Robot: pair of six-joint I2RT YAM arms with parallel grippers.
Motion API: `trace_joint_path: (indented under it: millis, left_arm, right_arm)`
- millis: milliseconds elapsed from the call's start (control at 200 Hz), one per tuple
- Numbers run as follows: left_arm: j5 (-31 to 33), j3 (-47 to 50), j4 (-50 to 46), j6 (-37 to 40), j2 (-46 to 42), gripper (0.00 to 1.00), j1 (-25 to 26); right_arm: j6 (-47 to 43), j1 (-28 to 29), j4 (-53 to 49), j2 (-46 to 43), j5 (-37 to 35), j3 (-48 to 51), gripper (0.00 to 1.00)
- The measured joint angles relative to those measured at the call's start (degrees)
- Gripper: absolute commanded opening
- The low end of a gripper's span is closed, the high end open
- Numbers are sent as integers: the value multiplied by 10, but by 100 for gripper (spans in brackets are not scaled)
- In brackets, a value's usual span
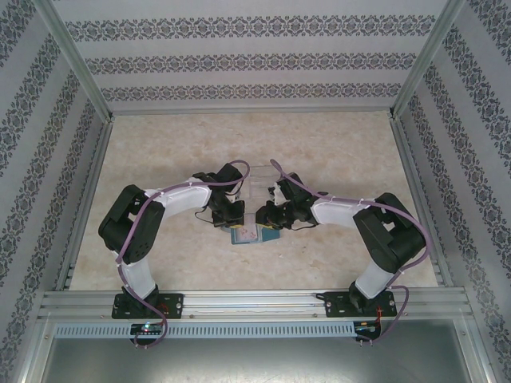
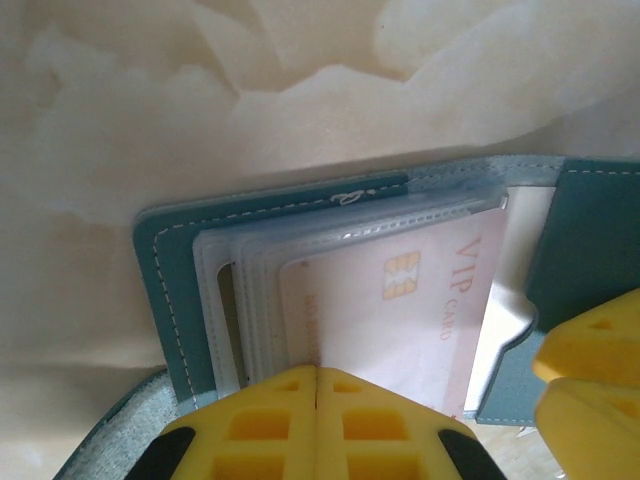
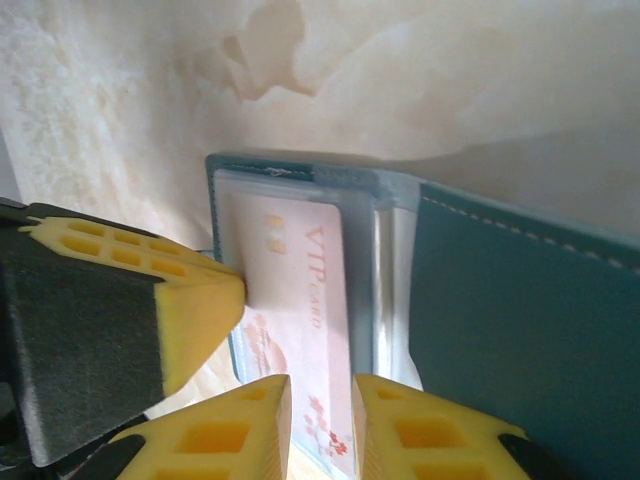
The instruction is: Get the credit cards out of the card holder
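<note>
Top view: card holder (image 1: 247, 234) tiny, half covered, detail unreadable. Left wrist: VIP card (image 2: 400, 300) bottom edge hidden behind left gripper (image 2: 316, 400). Right wrist: holder's right panel cropped; can't tell if right gripper (image 3: 320, 410) pinches card.

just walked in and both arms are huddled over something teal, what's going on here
The two arms are working on an open teal card holder lying on the table. The left gripper is shut and pressed against one edge of it, apparently steadying it. The right gripper has its jaws slightly apart at the end of a pale VIP credit card, which sits mostly inside its clear sleeve. Whether it is pinching the card is unclear; the card is not yet out.
</note>
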State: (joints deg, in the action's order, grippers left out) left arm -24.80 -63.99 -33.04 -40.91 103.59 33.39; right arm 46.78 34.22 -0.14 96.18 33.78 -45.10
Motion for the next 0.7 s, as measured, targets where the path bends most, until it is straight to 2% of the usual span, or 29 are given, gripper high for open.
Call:
trace_joint_path:
  millis: [699]
  left_arm:
    - [0, 0, 0, 0, 1, 3, 0]
  right_arm:
    - [-2, -7, 32, 52, 48, 0, 18]
